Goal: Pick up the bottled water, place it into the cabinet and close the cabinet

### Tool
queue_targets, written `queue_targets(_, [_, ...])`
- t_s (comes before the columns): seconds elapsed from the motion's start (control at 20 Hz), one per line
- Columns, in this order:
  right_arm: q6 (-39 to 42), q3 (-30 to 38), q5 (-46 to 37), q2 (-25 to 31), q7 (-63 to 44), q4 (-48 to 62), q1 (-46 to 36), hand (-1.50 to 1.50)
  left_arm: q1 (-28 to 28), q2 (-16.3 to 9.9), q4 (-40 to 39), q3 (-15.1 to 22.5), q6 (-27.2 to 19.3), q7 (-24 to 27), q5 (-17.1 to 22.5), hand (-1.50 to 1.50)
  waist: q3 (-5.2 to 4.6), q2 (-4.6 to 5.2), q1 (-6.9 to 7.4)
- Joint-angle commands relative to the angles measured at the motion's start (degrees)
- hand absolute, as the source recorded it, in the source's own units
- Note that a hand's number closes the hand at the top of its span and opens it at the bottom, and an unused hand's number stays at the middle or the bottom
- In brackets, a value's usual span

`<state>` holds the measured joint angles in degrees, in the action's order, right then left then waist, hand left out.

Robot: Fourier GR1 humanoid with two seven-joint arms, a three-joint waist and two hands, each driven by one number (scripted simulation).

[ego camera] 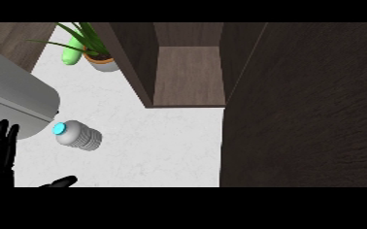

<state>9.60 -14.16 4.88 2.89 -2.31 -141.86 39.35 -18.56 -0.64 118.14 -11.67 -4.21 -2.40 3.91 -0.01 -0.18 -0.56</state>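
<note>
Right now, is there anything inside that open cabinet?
The cabinet stands open and its visible wooden shelf shows nothing on it. Its upper wall hides the back part, so I cannot tell about that. The bottle lies on the counter, outside it.

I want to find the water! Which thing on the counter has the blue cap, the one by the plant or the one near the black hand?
The bottled water near the left hand has the blue cap. The green thing beside the potted plant shows none.

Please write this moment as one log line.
bottled water: on counter, not held | cabinet: open | left hand: open, resting
</note>
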Motion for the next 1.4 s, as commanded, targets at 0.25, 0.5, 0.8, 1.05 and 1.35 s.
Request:
queue_targets(0.25, [0.5,-0.7,0.8,2.0,-1.8,-9.1,5.3,-1.50,6.8,-1.4,-22.3,-5.3,1.7,11.2,1.1,-1.50,-0.06,0.12,-0.31])
queue_targets(0.5, [3.0,-1.1,1.2,2.9,5.4,-7.0,11.7,-1.50,11.7,-1.4,-30.9,-5.8,0.8,16.3,-0.1,-1.50,-0.01,0.01,-0.62])
queue_targets(0.8, [5.0,1.6,2.6,4.2,9.9,-5.3,13.5,-1.50,12.8,-1.4,-46.9,-9.8,2.9,28.9,1.7,-1.50,-0.04,0.09,-0.50])
queue_targets(1.05, [3.9,-4.6,-3.3,2.9,11.3,-5.6,16.1,-1.50,15.9,-3.4,-55.4,-12.1,2.0,34.6,1.4,-1.50,-0.04,0.06,-0.29])
queue_targets(1.35, [5.1,-1.4,2.4,4.9,11.5,-7.3,18.2,-1.50,23.4,-5.5,-68.3,-12.2,9.6,37.9,4.2,-1.50,-0.06,0.16,-0.63])
